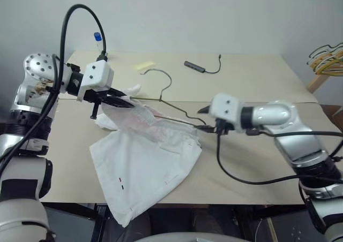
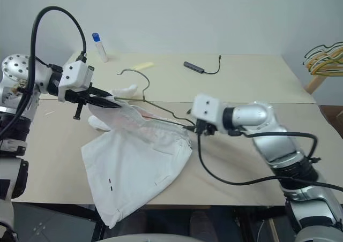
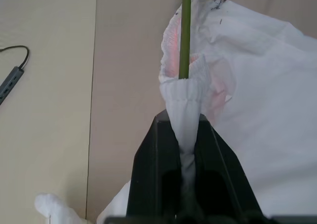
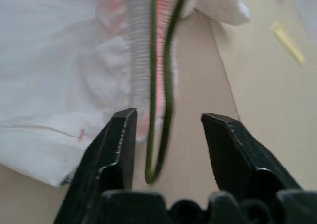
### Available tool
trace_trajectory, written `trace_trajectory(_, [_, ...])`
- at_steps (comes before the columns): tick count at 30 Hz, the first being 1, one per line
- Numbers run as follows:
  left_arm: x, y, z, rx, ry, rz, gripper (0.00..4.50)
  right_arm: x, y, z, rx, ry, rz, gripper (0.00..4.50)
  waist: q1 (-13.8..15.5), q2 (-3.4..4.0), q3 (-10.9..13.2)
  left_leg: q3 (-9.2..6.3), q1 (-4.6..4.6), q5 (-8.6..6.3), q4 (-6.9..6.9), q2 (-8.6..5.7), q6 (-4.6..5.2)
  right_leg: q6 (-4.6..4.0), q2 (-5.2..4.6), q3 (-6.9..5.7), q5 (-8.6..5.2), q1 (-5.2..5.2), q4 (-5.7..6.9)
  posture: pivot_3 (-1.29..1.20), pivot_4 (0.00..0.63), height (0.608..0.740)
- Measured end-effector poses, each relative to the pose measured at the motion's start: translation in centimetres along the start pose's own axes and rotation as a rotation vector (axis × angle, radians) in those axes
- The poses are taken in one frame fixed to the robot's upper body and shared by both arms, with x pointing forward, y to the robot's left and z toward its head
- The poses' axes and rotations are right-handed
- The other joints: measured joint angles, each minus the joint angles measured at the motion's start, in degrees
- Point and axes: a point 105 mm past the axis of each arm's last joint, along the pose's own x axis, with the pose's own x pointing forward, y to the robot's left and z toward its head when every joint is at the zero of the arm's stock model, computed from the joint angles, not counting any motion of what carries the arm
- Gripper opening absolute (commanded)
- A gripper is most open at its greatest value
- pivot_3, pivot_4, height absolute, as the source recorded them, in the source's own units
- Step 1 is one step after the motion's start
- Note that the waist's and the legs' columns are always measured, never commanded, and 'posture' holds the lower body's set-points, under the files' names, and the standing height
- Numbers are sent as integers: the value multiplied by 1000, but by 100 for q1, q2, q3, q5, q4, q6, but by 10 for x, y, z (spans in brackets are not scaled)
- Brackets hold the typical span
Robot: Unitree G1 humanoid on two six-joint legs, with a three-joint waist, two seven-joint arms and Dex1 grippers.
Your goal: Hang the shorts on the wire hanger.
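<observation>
Left gripper point(image 3: 185, 149) of mine pinches the shorts point(image 1: 144, 167) by the waistband, lifting them off the table point(image 1: 257, 87); my right gripper point(image 4: 166, 135) stands parted, straddling the wire hanger point(image 4: 163, 110) end without touching.

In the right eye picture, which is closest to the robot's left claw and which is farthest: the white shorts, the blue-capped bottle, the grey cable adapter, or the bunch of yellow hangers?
1. The white shorts: pinched in the left claw.
2. The blue-capped bottle: just behind the claw, at the table's back edge.
3. The grey cable adapter: farther right, across the table.
4. The bunch of yellow hangers: far right, off the table.
</observation>
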Motion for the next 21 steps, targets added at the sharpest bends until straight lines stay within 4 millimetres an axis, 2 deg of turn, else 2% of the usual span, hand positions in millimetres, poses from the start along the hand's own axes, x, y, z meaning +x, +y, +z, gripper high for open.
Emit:
trace_trajectory(3, [-2, -3, -7, -20, 7, 16, 0, -36, -23, -12, 114, 11, -117, 4319, 28, -1, 0, 0, 1, 0, 0, 0, 0, 0, 0, -1, 0, 2, 0, 4, 0, 740])
trace_trajectory(5, [-2, -4, -10, -28, 14, 21, 0, -49, -24, -19, 180, 14, -129, 4319, 20, -1, 0, 0, 2, 0, 0, 0, 0, 0, 0, -1, 0, 4, 0, -6, 0, 740])
trace_trajectory(8, [-1, -3, -14, -24, 30, 44, 0, -61, -8, -30, 329, 15, -63, 4319, 2, -1, 0, 0, 6, 0, 0, 1, 0, -1, 0, 0, 0, 6, 3, -15, 0, 740])
trace_trajectory(10, [-1, -1, -15, -27, 28, 58, 0, -56, 12, -35, 421, 15, 13, 4319, -48, -1, 0, 0, 10, 0, 0, 0, 0, -1, 1, 4, 0, 7, 5, -24, 0, 740])
trace_trajectory(12, [0, -1, -16, -30, 25, 66, 0, -48, 22, -37, 485, 16, 52, 4319, -96, -2, 0, 0, 13, 0, 0, 1, 0, -1, 3, 5, 1, 8, 8, -29, 0, 740])
trace_trajectory(17, [3, 1, -15, -20, 6, 74, 0, -6, 50, -48, 726, 29, 113, 4319, -192, -4, -2, -5, 8, 0, 0, 2, 0, -1, 6, 4, 1, 6, 7, -38, 0, 740])
trace_trajectory(21, [3, 2, -15, -20, 6, 77, 0, 11, 53, -47, 780, 35, 118, 4319, -188, -3, -1, -6, 3, 0, 0, 1, 1, -1, 4, 3, 0, 3, 5, -41, 0, 740])
